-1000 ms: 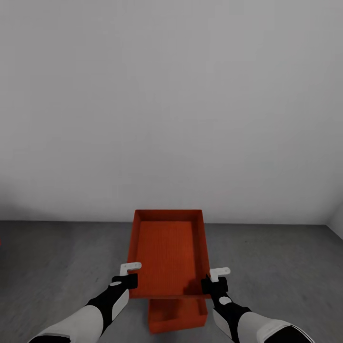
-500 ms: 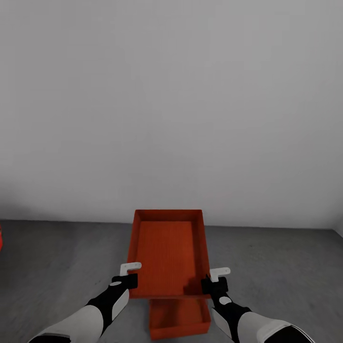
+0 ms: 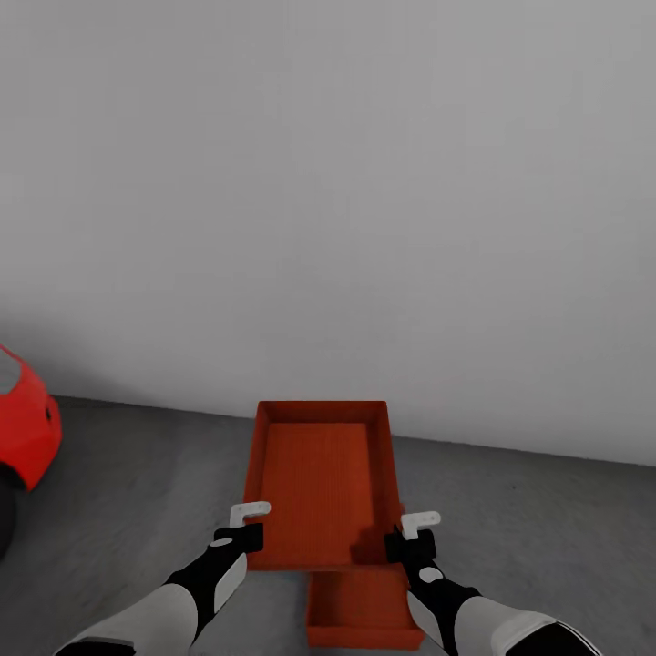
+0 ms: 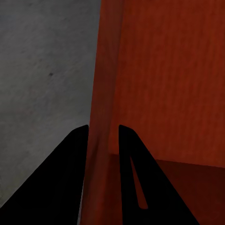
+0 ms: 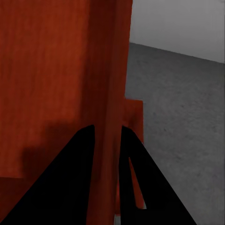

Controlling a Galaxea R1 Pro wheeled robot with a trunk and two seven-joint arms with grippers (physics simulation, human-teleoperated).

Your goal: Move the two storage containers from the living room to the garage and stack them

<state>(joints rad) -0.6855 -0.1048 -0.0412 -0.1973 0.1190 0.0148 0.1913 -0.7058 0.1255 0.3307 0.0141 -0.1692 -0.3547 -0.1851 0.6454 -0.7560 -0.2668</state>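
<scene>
I have the upper bin (image 3: 321, 483) held in the air between both arms, above the grey floor (image 3: 137, 492). My left gripper (image 4: 103, 133) is pinched tight on its left wall, and my right gripper (image 5: 108, 133) is pinched on its right wall. The lower bin (image 3: 355, 606) sits on the floor beneath the held bin's near right corner. A red car (image 3: 23, 424) shows at the left, and a pale wall (image 3: 346, 200) is ahead.
</scene>
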